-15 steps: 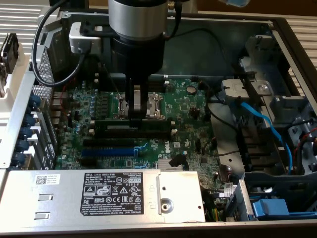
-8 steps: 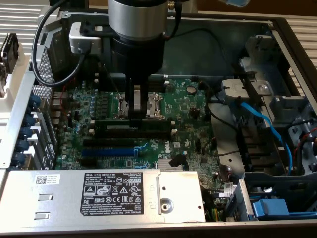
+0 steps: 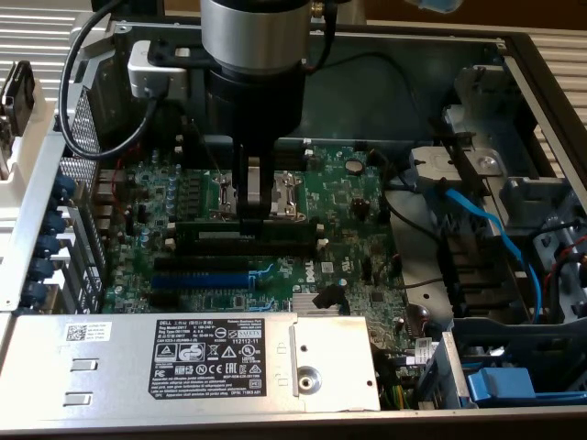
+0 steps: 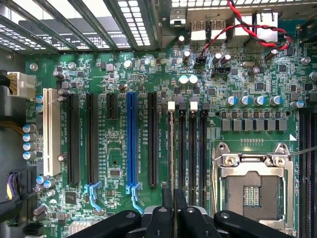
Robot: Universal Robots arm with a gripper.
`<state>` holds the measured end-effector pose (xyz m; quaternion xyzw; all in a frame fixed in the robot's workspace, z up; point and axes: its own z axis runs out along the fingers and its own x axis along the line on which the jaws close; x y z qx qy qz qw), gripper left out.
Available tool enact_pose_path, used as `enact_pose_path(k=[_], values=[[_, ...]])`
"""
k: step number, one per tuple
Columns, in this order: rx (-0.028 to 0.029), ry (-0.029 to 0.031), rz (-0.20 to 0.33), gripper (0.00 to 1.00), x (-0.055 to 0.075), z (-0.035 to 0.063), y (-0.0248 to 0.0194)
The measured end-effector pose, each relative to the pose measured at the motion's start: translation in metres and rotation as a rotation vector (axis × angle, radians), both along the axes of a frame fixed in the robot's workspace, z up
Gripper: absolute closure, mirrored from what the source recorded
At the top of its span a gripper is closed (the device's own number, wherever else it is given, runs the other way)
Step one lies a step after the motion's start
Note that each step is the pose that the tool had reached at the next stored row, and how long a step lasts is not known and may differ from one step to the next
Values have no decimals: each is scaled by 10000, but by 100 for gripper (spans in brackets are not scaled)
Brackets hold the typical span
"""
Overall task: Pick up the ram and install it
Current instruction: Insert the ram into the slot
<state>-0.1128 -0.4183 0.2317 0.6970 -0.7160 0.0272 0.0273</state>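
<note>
Grips ram (image 3: 284, 224) (image 4: 172, 148) edge-up between closed jaws, near middle of motherboard (image 3: 348, 197) (image 4: 114, 163). Lies lengthwise in line with black memory slots (image 4: 192, 148), at the one farthest from CPU socket (image 3: 286, 192) (image 4: 252, 183), toward blue expansion slot (image 3: 197, 278) (image 4: 131, 144). Seated or only resting on top: cannot tell.

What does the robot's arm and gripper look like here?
The arm ends in a silver-grey cylinder above a black cylindrical section. A pale metallic box is mounted beside it, with a black cable looping off. The gripper is black, with jointed links and two narrow fingers.
</note>
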Motion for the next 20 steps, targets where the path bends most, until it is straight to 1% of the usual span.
enact_pose_path(k=[20], values=[[-1, 0, 0, 87, 0, 2, -17]])
